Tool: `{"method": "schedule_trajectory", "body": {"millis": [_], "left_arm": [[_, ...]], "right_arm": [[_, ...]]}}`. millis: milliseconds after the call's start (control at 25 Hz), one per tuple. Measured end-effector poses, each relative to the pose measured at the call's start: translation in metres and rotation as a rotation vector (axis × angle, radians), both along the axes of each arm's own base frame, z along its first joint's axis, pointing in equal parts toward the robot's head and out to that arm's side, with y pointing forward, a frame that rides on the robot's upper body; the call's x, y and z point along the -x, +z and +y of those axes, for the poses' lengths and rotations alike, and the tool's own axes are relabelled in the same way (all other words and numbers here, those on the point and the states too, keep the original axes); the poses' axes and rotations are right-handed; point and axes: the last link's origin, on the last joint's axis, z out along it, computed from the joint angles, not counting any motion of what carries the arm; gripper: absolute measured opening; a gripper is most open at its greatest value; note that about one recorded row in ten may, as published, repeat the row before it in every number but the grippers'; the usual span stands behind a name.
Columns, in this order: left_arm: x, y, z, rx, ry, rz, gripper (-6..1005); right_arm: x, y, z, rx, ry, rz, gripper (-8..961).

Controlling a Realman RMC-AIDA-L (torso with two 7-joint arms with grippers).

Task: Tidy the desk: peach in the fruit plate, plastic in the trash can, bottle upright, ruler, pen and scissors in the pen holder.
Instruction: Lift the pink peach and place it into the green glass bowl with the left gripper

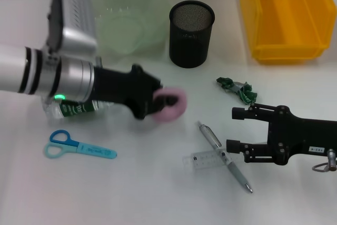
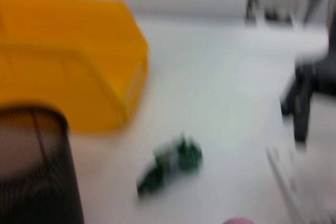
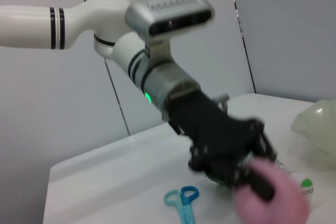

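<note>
My left gripper (image 1: 158,104) is shut on the pink peach (image 1: 176,106), just above the table's middle; the right wrist view shows the same hold on the peach (image 3: 270,203). The pale green fruit plate (image 1: 124,17) stands behind it. A bottle (image 1: 68,110) lies on its side under my left arm. Blue scissors (image 1: 79,147) lie at the front left. The pen (image 1: 224,154) lies across a clear ruler (image 1: 202,162). Crumpled green plastic (image 1: 237,89) lies right of centre. My right gripper (image 1: 237,129) is open and empty, just right of the pen.
A black mesh pen holder (image 1: 191,32) stands at the back centre. The yellow bin (image 1: 287,14) at the back right serves as trash can. In the left wrist view, the bin (image 2: 68,61), pen holder (image 2: 37,166) and plastic (image 2: 170,169) show.
</note>
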Motion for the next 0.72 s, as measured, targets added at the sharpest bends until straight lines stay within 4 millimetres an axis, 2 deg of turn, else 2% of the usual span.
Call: {"method": "schedule_trajectory", "body": {"millis": [280, 320, 520, 720], "left_arm": [[-0.011, 0.022, 0.009, -0.125, 0.086, -0.281, 129], [-0.011, 0.025, 0.012, -0.169, 0.126, -0.375, 120], [0.001, 0.03, 0.013, -0.294, 0.212, -0.565, 57], [0.009, 0.027, 0.01, -0.368, 0.241, -0.633, 56]], "right_arm": [[0.0, 0.0, 0.0, -0.001, 0.0, 0.001, 752], [0.0, 0.0, 0.0, -0.002, 0.0, 0.001, 751], [0.0, 0.0, 0.0, -0.002, 0.0, 0.001, 748], [0.0, 0.0, 0.0, -0.003, 0.001, 0.0, 745]]}}
